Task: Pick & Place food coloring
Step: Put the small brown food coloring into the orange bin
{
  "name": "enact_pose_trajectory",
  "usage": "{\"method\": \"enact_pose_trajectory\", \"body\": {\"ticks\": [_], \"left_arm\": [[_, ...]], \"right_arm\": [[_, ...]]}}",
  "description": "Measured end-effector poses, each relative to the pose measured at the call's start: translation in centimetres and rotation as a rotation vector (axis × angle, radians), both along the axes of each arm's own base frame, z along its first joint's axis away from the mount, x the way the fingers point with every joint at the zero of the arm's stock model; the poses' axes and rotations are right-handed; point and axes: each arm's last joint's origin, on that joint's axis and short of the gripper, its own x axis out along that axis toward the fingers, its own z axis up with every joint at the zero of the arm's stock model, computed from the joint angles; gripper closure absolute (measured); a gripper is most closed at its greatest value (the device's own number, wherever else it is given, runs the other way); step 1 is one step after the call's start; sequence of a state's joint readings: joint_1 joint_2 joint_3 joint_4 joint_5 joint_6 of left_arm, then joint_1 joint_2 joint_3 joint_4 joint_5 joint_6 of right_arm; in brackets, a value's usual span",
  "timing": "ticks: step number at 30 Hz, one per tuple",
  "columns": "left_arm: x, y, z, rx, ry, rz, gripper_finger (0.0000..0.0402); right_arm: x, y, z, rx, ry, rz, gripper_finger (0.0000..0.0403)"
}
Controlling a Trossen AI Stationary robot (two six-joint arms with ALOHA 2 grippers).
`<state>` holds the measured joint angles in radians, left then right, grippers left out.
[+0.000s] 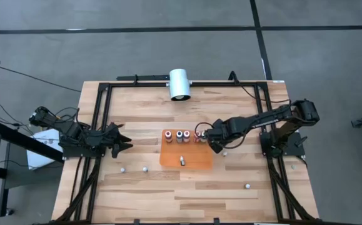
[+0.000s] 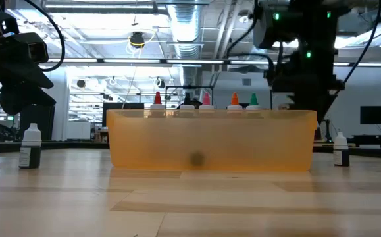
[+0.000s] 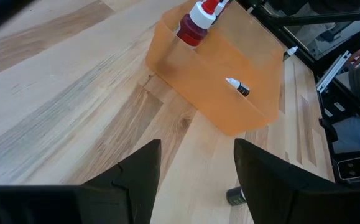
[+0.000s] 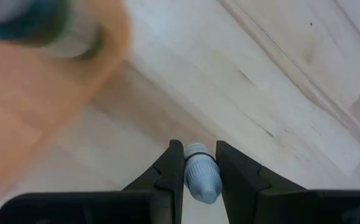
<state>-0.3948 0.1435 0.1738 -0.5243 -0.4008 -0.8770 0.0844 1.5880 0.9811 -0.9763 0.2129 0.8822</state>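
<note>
Here the right hand (image 4: pixel 194 163) is clenched on a tiny pale-capped food coloring bottle (image 4: pixel 199 173) just beside the translucent orange tray (image 1: pixel 187 159), while the left hand (image 1: pixel 123 140) waits released at the wooden counter's (image 1: pixel 143 194) left edge.

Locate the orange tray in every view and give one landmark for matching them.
High view: orange tray at table centre.
Low view: fills the middle, its front wall facing the camera.
Left wrist view: upper middle, beyond the left end effector.
Right wrist view: blurred orange mass at upper left.
Shared landmark: the red-capped bottle at the tray's end.
</note>
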Motion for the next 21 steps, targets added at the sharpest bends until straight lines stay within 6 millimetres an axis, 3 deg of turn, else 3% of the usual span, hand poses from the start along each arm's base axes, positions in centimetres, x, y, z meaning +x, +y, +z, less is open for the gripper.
{"method": "enact_pose_trajectory", "body": {"ticks": [13, 21], "left_arm": [[0.0, 0.0, 0.0, -0.001, 0.001, -0.003, 0.0207], [0.0, 0.0, 0.0, -0.001, 0.001, -0.003, 0.0207]], "right_arm": [[1.0, 5.0, 7.1, -0.037, -0.08, 0.03, 0.0332], [1.4, 7.8, 9.3, 0.019, -0.22, -0.018, 0.0332]]}}
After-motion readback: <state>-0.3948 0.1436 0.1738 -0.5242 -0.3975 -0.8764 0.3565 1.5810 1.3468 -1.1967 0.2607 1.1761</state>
